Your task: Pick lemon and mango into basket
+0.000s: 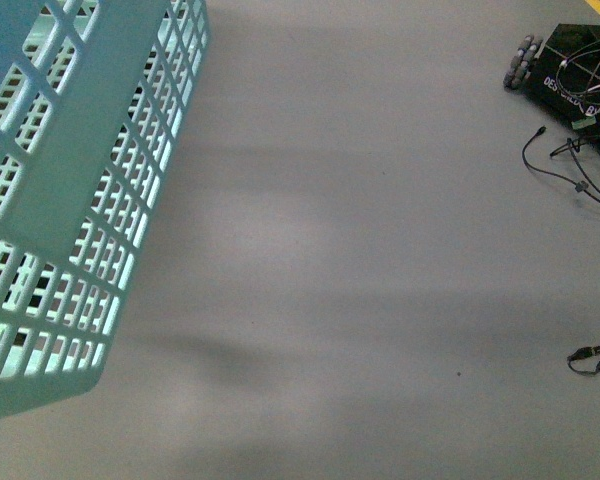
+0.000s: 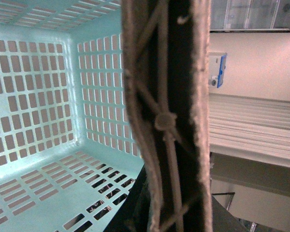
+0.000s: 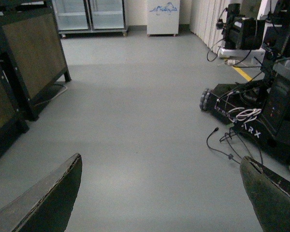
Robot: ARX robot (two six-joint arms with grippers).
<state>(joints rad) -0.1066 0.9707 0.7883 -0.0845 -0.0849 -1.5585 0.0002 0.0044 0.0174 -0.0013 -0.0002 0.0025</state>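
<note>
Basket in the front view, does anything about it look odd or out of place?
Yes. The basket sits askew, tilted and apparently lifted off the grey floor, close to the camera. In the left wrist view its handle fills much of the frame and its inside is empty: no fruit shows in any view.

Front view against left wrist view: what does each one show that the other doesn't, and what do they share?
Only the front view shows the grey floor, loose cables and a black wheeled machine, plus the basket from outside. Only the left wrist view shows the slotted inside of the basket, with no fruit in the visible part, a brown handle close up, and a pale wall beyond. Both show the mint-green basket.
</note>
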